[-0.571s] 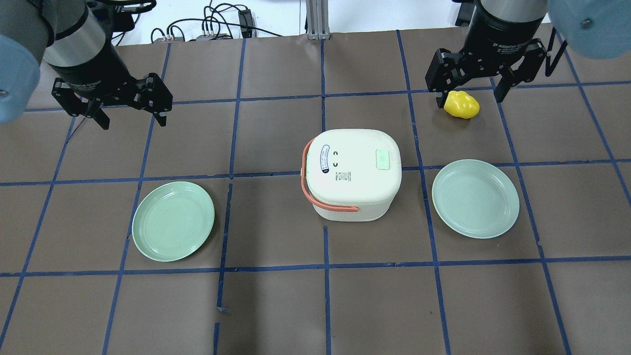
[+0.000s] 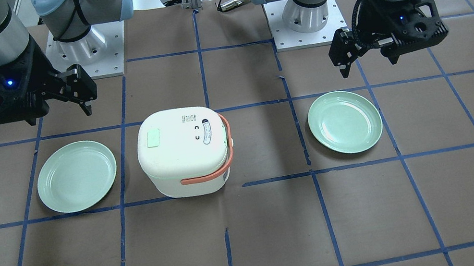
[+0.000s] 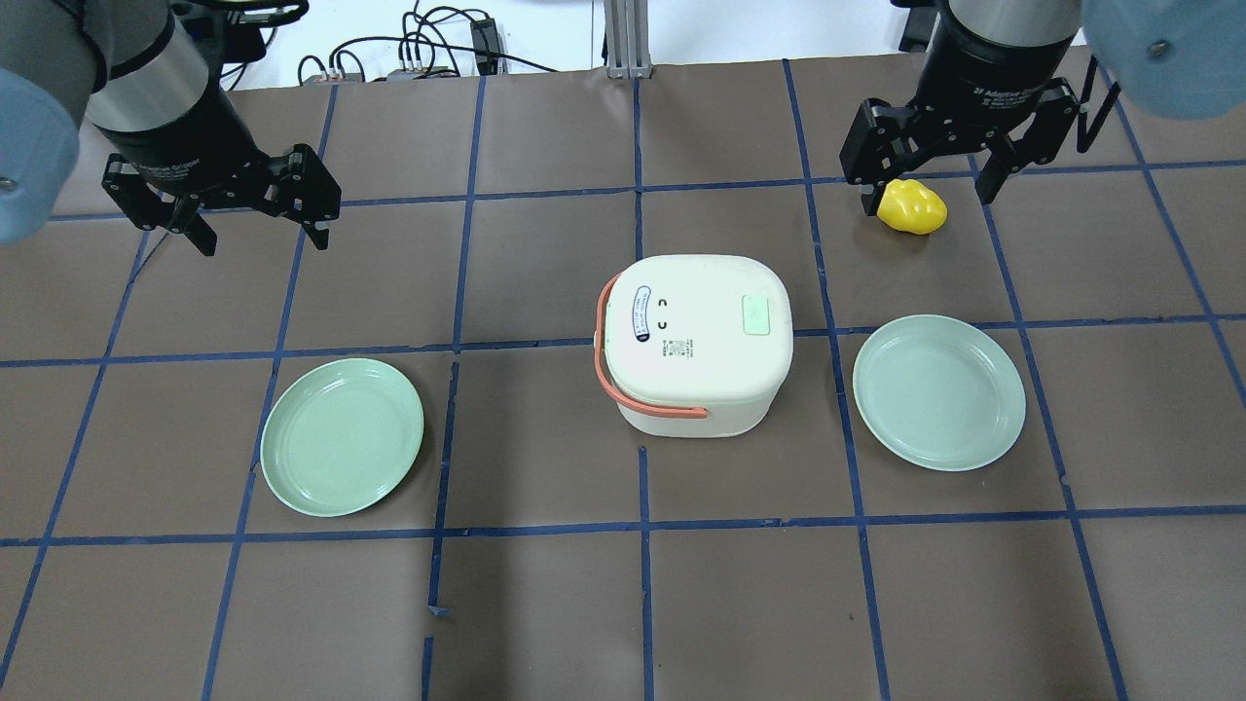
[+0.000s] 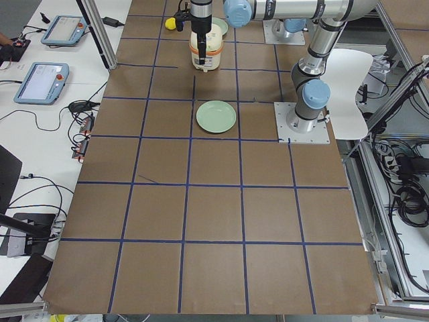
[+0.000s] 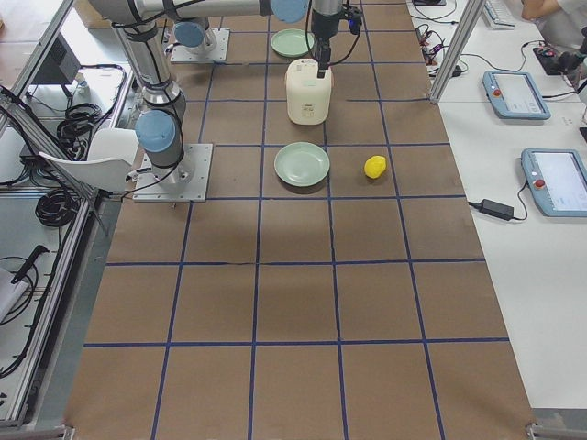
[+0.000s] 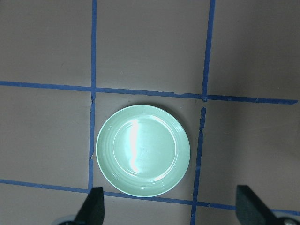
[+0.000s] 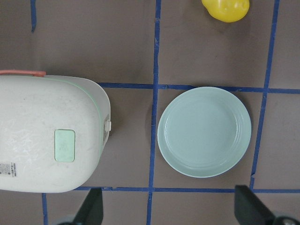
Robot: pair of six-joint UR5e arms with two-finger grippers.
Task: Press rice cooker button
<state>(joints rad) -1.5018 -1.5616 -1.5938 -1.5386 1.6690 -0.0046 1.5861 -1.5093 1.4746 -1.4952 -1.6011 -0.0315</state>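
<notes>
The white rice cooker (image 3: 693,341) with an orange handle stands at the table's middle. Its pale green button (image 3: 756,314) sits on the lid, on the side toward my right arm. The cooker (image 2: 184,152) and its button (image 2: 153,138) also show in the front-facing view, and the cooker (image 7: 47,136) with its button (image 7: 64,145) in the right wrist view. My right gripper (image 3: 925,195) is open and empty, held high, to the right of the cooker. My left gripper (image 3: 263,234) is open and empty, high over the table's left part.
A green plate (image 3: 341,436) lies left of the cooker and shows under my left gripper (image 6: 171,211). A second green plate (image 3: 939,391) lies right of the cooker. A yellow toy pepper (image 3: 912,206) lies beyond that plate, on the operators' side.
My right gripper has not moved. My left gripper and the objects have not moved.
</notes>
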